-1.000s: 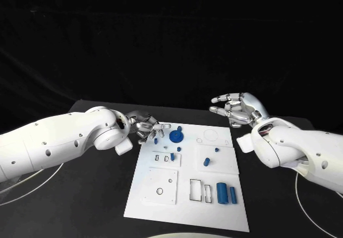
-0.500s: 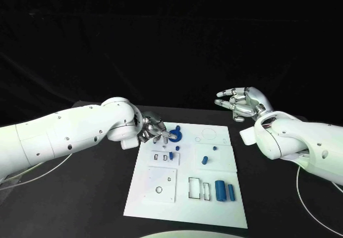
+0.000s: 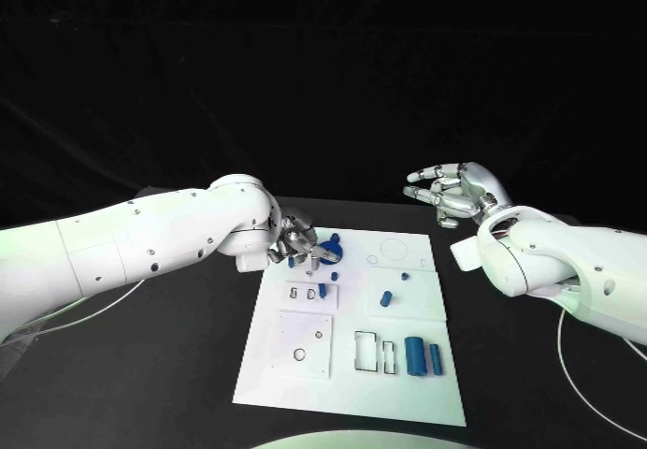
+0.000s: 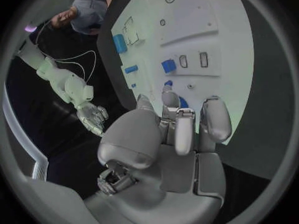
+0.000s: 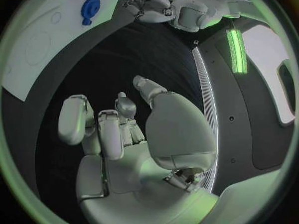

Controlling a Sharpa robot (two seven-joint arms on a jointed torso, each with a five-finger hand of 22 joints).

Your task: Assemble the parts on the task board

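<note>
A flat black tabletop [image 3: 176, 374] carries the rectangular white task board [image 3: 304, 379] at its middle; thin white cables [image 3: 594, 412] curve near its sides. Small blue parts [image 3: 417, 358] lie on the board.

The robot has two thick white arms with smooth, rounded shells and small dark screw holes along them. Each arm ends in a silver metal hand: the left hand [image 3: 299, 245] and the right hand [image 3: 456, 195]. The fingers have pale grey pads [image 5: 74, 119]. A thin white cable [image 3: 600, 369] loops beside the right arm.
</note>
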